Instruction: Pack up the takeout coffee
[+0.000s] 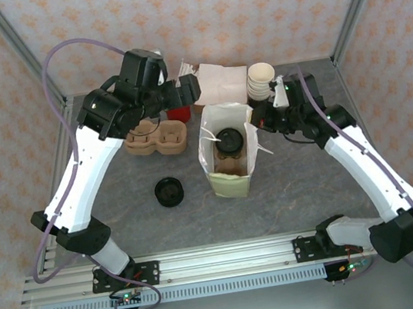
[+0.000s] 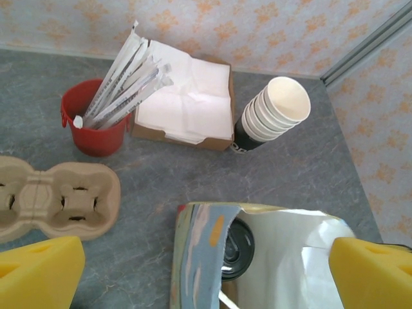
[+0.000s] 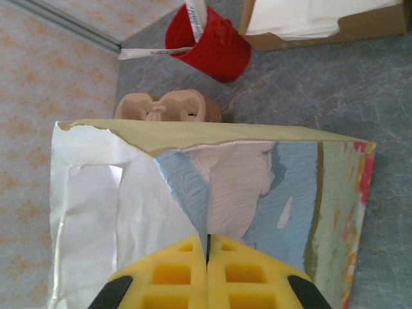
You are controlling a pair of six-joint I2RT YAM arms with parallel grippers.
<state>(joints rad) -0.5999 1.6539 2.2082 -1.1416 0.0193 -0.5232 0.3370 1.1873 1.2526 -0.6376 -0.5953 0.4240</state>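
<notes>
Packing stage: the takeout coffee (image 1: 229,139) is seen standing inside the open paper bag (image 1: 230,184), at the middle of the table. Steadying or closing the bag is judged to be the step in hand.
Right gripper (image 3: 207,248): the yellow pads are pressed together at the bag's right wall. Whether paper is caught between them cannot be told.
Left gripper (image 2: 205,270): the pads are spread wide, above and just behind the bag's far rim, and hold nothing.
Doing it well: the thin wall should be drawn gently, so that the bag is not tipped and the cup inside is not knocked.
Bag: a tall, soft-sided paper sack is shown, white inside, painted pale blue and cream outside, and creased at its folds.
Cup: a round, ridged black plastic lid is seen from above, while the sides are hidden by the bag.
Nearby: a moulded pulp carrier (image 1: 159,138), a red tub of wrapped straws (image 2: 96,125) and a stack of cream cups (image 2: 277,109) are set along the back.
</notes>
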